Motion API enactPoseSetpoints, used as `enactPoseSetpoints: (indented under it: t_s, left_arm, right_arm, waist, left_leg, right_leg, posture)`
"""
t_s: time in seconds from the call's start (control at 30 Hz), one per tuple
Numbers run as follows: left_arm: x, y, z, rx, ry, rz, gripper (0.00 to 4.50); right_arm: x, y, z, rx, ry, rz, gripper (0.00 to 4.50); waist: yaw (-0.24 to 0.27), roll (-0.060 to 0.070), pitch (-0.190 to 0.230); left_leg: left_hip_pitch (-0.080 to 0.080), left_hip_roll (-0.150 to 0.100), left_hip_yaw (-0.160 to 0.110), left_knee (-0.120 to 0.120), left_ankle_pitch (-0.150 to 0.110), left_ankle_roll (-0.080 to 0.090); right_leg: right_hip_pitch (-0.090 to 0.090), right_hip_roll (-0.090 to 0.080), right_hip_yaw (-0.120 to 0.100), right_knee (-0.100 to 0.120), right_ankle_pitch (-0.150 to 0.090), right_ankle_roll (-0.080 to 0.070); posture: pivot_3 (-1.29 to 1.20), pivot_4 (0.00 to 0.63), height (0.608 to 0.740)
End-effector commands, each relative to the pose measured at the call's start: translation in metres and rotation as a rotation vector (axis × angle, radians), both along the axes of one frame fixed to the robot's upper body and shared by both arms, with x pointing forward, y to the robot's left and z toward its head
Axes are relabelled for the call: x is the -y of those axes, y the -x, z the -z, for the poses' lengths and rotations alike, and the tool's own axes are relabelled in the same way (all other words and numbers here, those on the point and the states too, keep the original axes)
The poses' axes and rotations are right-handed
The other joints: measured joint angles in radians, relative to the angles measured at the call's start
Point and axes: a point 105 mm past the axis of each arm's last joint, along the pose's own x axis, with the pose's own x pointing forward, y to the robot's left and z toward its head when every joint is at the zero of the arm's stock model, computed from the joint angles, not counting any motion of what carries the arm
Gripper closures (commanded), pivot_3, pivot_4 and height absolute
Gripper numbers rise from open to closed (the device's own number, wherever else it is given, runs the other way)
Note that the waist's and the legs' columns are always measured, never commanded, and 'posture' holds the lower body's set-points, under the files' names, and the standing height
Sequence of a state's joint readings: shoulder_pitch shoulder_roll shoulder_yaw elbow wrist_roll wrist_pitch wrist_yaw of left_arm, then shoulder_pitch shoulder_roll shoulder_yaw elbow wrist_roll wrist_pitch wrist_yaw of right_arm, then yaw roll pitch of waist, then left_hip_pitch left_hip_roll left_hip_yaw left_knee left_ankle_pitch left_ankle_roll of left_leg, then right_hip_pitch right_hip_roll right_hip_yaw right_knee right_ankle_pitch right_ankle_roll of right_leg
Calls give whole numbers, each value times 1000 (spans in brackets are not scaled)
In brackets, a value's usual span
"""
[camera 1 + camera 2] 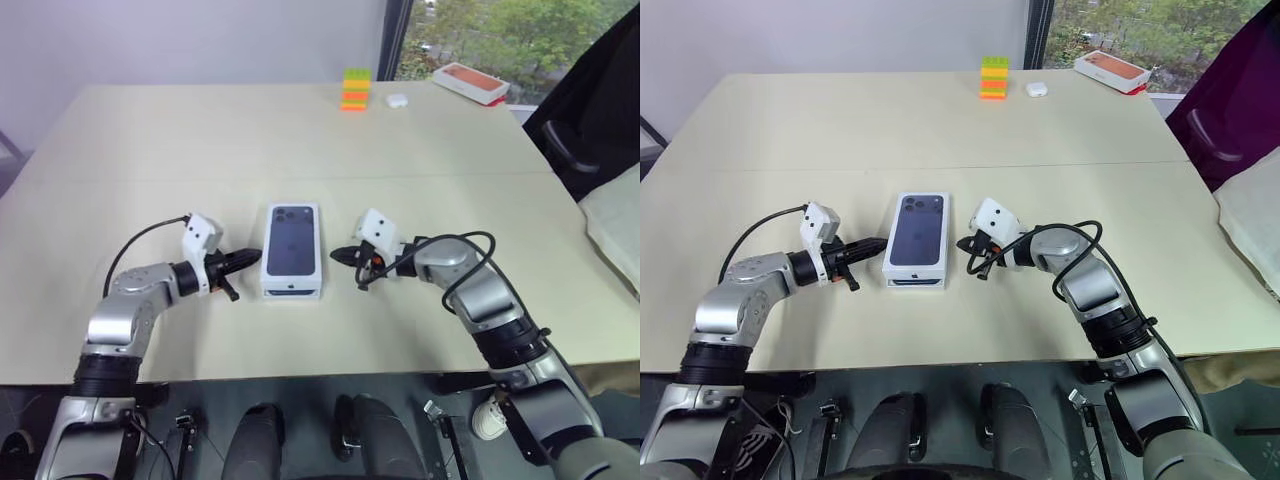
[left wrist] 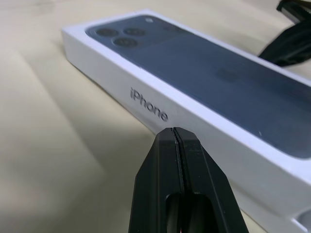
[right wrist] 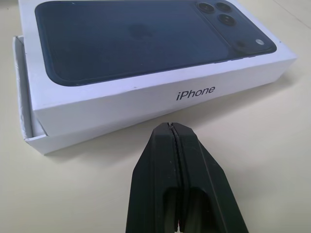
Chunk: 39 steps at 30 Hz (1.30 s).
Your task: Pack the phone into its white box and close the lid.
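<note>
We've got loads of bare table (image 1: 150,140) all round. The lid (image 1: 293,243) sits mid-table on the white box (image 3: 36,138), not fully seated, its base peeking out at the near end, long axis near-to-far. Left gripper (image 1: 252,256) and right gripper (image 1: 340,256) flank its long sides, both pressed together, left one closer.
</note>
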<state>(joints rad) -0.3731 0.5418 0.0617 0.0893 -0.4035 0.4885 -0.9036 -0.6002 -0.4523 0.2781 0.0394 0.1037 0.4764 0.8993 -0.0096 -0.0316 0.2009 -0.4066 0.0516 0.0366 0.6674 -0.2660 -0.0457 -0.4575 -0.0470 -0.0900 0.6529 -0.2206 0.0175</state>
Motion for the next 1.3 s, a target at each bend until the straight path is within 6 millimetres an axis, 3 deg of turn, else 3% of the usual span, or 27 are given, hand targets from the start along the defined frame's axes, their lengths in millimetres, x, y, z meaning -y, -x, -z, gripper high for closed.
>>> enactPoseSetpoints:
  t_s: [0.03, 0.3, 0.8, 0.97, 1.3]
  left_arm:
    - [13, 4, -10, 32, 23, 48, 4500]
    - [17, 13, -4, 12, 20, 64, 4500]
    - [18, 37, 6, -42, 7, 96, 4500]
    - [24, 36, -9, -1, 45, 107, 4500]
    - [26, 48, -4, -38, 29, 132, 4500]
  right_arm:
    - [-9, 7, -13, 44, -26, -50, 4464]
    - [-18, 24, -14, 14, -64, -108, 4464]
    - [-16, 41, 1, -29, -18, -150, 4464]
    - [-18, 41, -5, -25, -34, -157, 4464]
    - [-18, 47, -5, -9, -8, -190, 4464]
  waist:
    - [0, 0, 0]
    - [1, 0, 0]
    - [0, 0, 0]
    - [0, 0, 0]
    - [-1, 0, 0]
  left_leg:
    - [0, 0, 0, 0, 0, 0]
    - [0, 0, 0, 0, 0, 0]
    - [1, 0, -1, 0, 0, 0]
    - [1, 0, -1, 0, 0, 0]
    - [1, 0, -1, 0, 0, 0]
  right_leg:
    - [0, 0, 0, 0, 0, 0]
    - [0, 0, 0, 0, 0, 0]
    - [1, 0, 0, 0, 0, 0]
    - [1, 0, 0, 0, 0, 0]
    - [1, 0, 0, 0, 0, 0]
  posture:
    - [0, 150, 740]
    - [0, 150, 740]
    - [0, 150, 740]
    - [0, 150, 740]
    - [0, 150, 740]
